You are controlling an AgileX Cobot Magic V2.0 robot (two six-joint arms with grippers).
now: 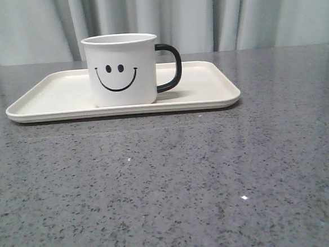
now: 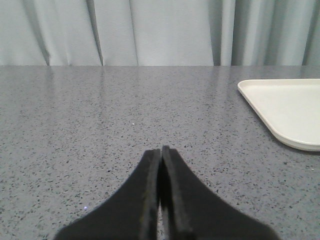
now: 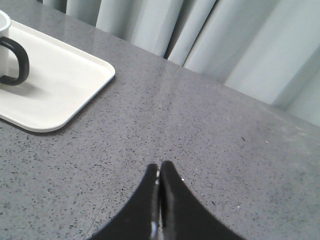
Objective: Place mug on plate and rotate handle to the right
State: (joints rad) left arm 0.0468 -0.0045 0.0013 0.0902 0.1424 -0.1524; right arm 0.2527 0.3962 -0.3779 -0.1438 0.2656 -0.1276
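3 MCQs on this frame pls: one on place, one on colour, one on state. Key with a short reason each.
1. Where does the mug stand?
A. On the bare table beside the plate
B. On the plate
C. Held in the right gripper

2. What colour is the handle?
A. Black
B. White
C. Red

3. How are the two grippers?
A. Both open
B. Left shut, right open
C. Both shut, holding nothing

Key:
1 B: in the front view the mug sits upright on the plate, roughly at its middle.
2 A: the handle is a glossy black loop, pointing to the right in the front view.
3 C: the left gripper and the right gripper each show their fingers pressed together over the grey table, with nothing between them.
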